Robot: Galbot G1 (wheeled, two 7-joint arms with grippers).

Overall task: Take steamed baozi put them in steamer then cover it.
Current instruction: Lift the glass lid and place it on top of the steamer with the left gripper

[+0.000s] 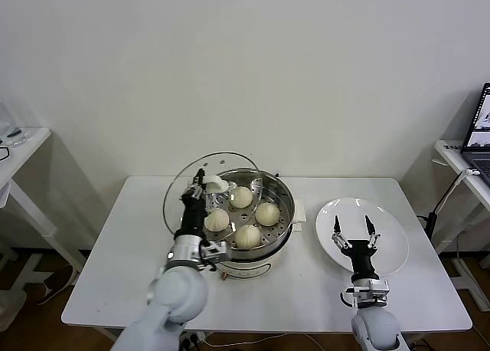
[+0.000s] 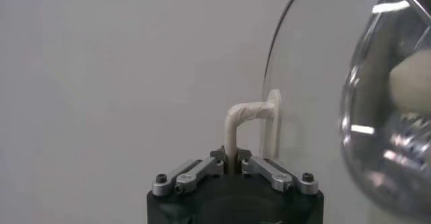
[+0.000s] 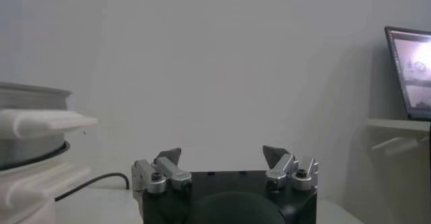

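lid held on edge, left of the pot

our left gripper [image 1: 200,184] is clamped on the cover [image 1: 184,184] handle, glass upright just left of the steamer [image 1: 282,213] holding four baozi [image 1: 248,235]. our right gripper [image 1: 352,230] hovers apart over the plate [image 1: 394,247].

Shiny stainless-steel steamer [image 1: 282,194], clear glass cover [image 1: 184,184], smooth matt dough baozi [image 1: 267,213], glossy white plate [image 1: 390,247].

Four cream baozi [image 1: 242,197] on the perforated tray, open steel steamer [image 1: 285,205], glass cover [image 1: 184,184] tilted upright (white handle) at its left rim
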